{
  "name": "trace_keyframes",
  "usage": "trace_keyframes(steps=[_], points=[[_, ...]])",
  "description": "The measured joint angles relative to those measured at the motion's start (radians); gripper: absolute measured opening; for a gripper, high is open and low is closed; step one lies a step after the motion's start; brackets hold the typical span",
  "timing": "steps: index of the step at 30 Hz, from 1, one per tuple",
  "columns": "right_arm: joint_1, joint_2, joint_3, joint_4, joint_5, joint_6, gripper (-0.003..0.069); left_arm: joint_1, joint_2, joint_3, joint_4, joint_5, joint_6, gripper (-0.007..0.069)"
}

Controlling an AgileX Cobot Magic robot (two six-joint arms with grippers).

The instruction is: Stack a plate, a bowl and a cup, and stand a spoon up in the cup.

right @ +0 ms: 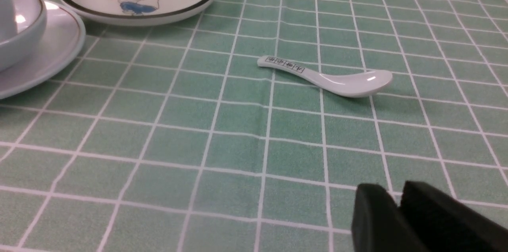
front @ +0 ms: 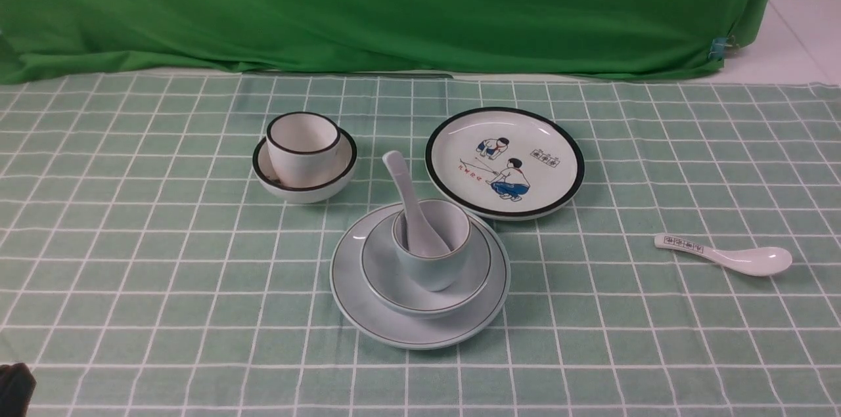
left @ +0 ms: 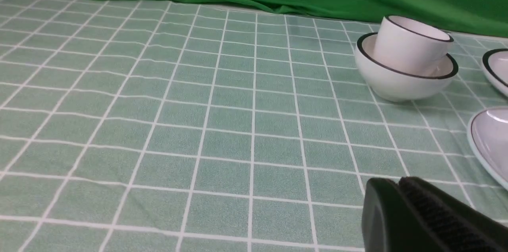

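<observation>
The pale blue plate (front: pixel 368 312) lies at the middle of the checked cloth. The bowl (front: pixel 387 279) rests in it and the cup (front: pixel 433 269) stands in the bowl. The plain white spoon (front: pixel 404 187) stands in the cup, its handle leaning up to the back left. My left gripper (left: pixel 399 182) is shut and empty, low over the cloth left of the stack; the plate's edge (left: pixel 490 141) shows beside it. My right gripper (right: pixel 397 192) hangs over bare cloth right of the stack, jaws a narrow gap apart with nothing between them.
A cream cup (front: pixel 303 141) sits in a black-rimmed bowl (front: pixel 305 184) at the back left. A black-rimmed plate with cartoon children (front: pixel 504 161) lies behind the stack. A spoon with printed squares (front: pixel 723 254) lies at the right. Green cloth (front: pixel 394 3) hangs behind.
</observation>
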Motion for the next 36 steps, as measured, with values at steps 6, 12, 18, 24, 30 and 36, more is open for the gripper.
trace_keyframes(steps=[6,12,18,24,30,36], points=[[0.000,0.000,0.000,0.000,0.000,0.001,0.0150,0.000,0.000,0.000,-0.015,-0.004,0.000,0.0013],[0.000,0.000,0.000,-0.001,0.001,0.001,0.0160,0.000,0.000,0.000,-0.015,-0.004,-0.001,0.0013],[0.000,0.000,0.000,-0.001,0.001,0.000,0.0171,0.000,0.000,0.000,-0.015,-0.004,-0.001,0.0013],[0.000,0.000,0.000,-0.001,0.001,0.000,0.0187,0.000,0.000,0.000,-0.015,-0.005,-0.002,0.0013],[0.000,0.000,0.000,-0.001,0.001,0.000,0.0195,0.000,0.000,0.000,-0.015,-0.005,-0.002,0.0013],[0.000,0.000,0.000,-0.001,0.001,0.000,0.0207,0.000,0.000,0.000,-0.015,-0.006,-0.002,0.0013]])
